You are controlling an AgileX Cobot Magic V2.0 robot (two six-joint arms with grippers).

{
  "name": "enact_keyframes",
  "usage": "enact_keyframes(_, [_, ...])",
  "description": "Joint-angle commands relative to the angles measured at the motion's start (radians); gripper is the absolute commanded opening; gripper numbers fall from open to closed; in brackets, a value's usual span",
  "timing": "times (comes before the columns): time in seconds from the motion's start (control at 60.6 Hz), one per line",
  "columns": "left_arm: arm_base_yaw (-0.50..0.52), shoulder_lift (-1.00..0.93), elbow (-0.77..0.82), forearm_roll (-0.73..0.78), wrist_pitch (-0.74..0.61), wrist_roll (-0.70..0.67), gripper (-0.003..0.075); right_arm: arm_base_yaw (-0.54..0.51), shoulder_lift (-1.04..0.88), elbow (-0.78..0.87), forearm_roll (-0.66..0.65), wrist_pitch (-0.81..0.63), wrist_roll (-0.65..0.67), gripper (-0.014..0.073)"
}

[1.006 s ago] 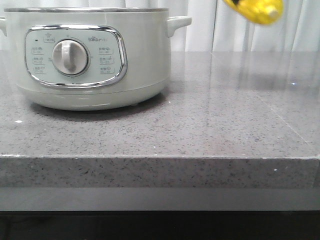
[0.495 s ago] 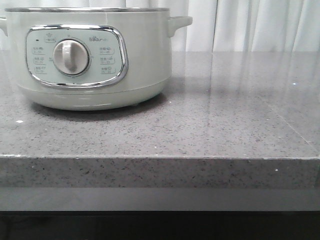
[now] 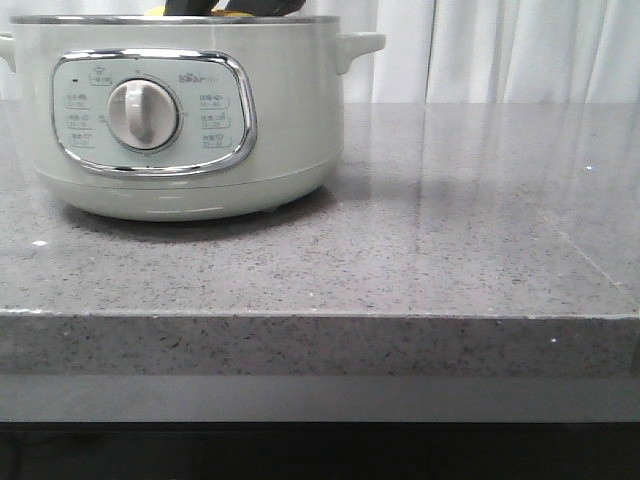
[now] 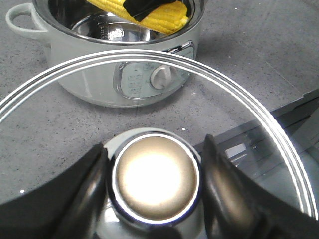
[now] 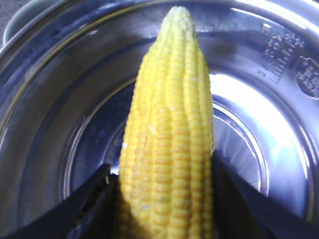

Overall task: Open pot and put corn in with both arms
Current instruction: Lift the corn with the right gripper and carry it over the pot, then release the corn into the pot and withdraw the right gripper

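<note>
Corn [image 5: 169, 144] is pinched between the right gripper [image 5: 164, 199] fingers, hanging over the open pot [image 3: 180, 120], tip pointing across the shiny inner bowl. In the left wrist view the cob [image 4: 149, 15] sits at rim level, not resting on the bottom as far as I can tell. Front view shows only a sliver of yellow and black above the metal rim.

Lid [image 4: 159, 124] is off, held up and clear of the pot by the left gripper [image 4: 154, 179], fingers clamped on the round metal knob [image 4: 155, 177].

Step in hand: dropping the corn in. To do it well, lower until the cob is below the rim, keep it centred so neither end catches the wall, then spread the fingers. Keep the lid steady and out of the right arm's exit path. Pot stands on the grey stone counter [image 3: 450, 230].
</note>
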Motion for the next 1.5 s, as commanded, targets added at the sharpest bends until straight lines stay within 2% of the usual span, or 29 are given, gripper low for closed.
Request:
enact_keyframes(0.0, [-0.004, 0.005, -0.034, -0.031, -0.141, -0.006, 0.0275, -0.004, -0.052, -0.035, 0.018, -0.025, -0.013, 0.0469])
enact_keyframes(0.132, [-0.004, 0.005, -0.034, -0.031, -0.141, -0.006, 0.0275, -0.004, -0.052, -0.035, 0.018, -0.034, -0.013, 0.0514])
enact_keyframes(0.412, [-0.004, 0.005, -0.034, -0.031, -0.141, -0.006, 0.0275, -0.012, -0.058, -0.042, 0.016, -0.039, -0.013, 0.0492])
enact_keyframes(0.528, [-0.004, 0.005, -0.034, -0.031, -0.141, -0.006, 0.0275, -0.035, -0.072, -0.056, 0.016, -0.03, -0.013, 0.037])
enact_keyframes(0.577, [-0.004, 0.005, -0.034, -0.031, -0.141, -0.006, 0.0275, -0.049, -0.086, -0.056, 0.016, -0.029, -0.013, 0.0265])
enact_keyframes(0.726, [-0.004, 0.005, -0.034, -0.031, -0.145, -0.006, 0.0275, -0.1, -0.122, -0.056, 0.016, -0.011, -0.013, 0.0024])
enact_keyframes(0.808, [-0.004, 0.005, -0.034, -0.031, -0.149, -0.006, 0.0275, -0.13, -0.139, -0.056, 0.016, 0.002, -0.013, -0.004])
enact_keyframes(1.138, [-0.004, 0.005, -0.034, -0.031, -0.149, -0.006, 0.0275, -0.277, -0.235, 0.001, -0.02, 0.012, -0.013, -0.0048])
enact_keyframes(1.303, [-0.004, 0.005, -0.034, -0.031, -0.149, -0.006, 0.0275, -0.362, -0.345, 0.143, -0.05, -0.058, -0.013, -0.0048])
enact_keyframes(1.485, [-0.004, 0.005, -0.034, -0.031, -0.149, -0.006, 0.0275, -0.469, -0.509, 0.377, -0.061, -0.169, -0.017, -0.0048])
